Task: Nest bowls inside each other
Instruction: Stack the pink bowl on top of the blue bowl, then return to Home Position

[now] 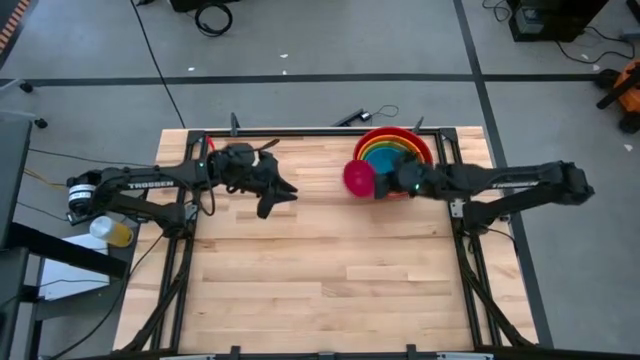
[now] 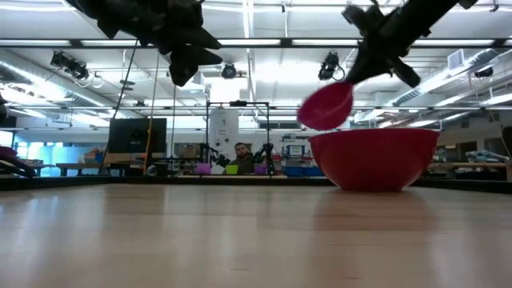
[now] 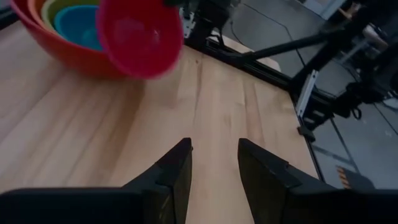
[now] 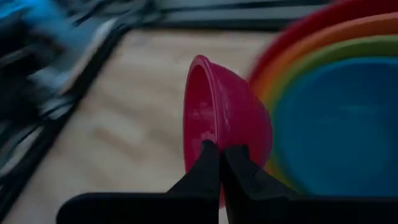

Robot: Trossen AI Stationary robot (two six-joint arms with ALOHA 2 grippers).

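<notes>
Now | right fingers (image 4: 221,163) pinching pink bowl (image 4: 227,124) rim | left fingers (image 3: 214,171) spread | arm lettering probably "TROSSEN" (image 1: 152,183)

This is a robotics lab in a large industrial hall. Strip lights (image 2: 264,42) line the high ceiling, a person (image 2: 241,152) sits at cluttered benches (image 2: 96,168), and cables (image 1: 212,17) trail across the grey floor (image 1: 330,40) around a wooden table (image 1: 330,270).
</notes>
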